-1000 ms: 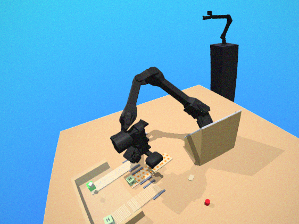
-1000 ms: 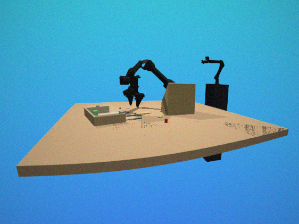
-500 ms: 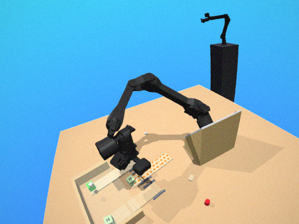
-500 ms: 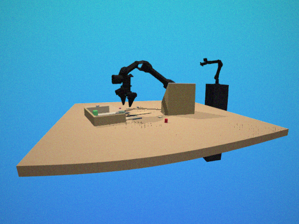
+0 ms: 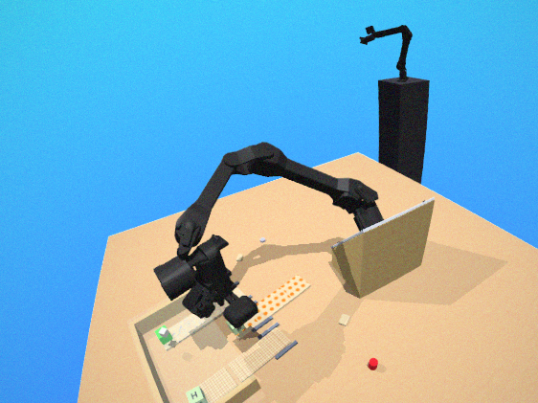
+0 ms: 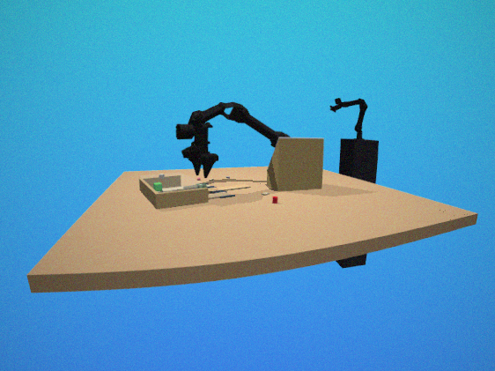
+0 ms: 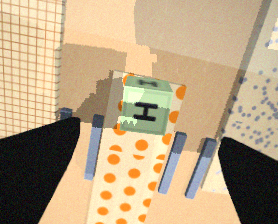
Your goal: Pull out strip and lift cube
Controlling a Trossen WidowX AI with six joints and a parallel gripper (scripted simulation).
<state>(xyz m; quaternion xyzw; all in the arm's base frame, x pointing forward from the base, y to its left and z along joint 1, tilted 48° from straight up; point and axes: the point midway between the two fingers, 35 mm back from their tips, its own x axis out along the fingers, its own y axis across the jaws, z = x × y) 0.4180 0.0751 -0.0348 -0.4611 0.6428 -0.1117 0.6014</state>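
The worktop point(image 5: 431, 307) carries an open tray point(image 6: 176, 198) from which the dotted strip point(image 5: 282, 298) reaches out. The claw point(image 7: 145, 150) hangs released above the strip's tray end, fingers wide to straddle the H cube point(image 7: 146, 106) sitting there.

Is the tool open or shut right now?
Open: the tool has its fingers spread either side of the H cube, not touching it.

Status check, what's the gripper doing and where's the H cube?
Gripper open, empty, above H cube. Cube sits on orange-dotted strip. Blue rails flank strip.
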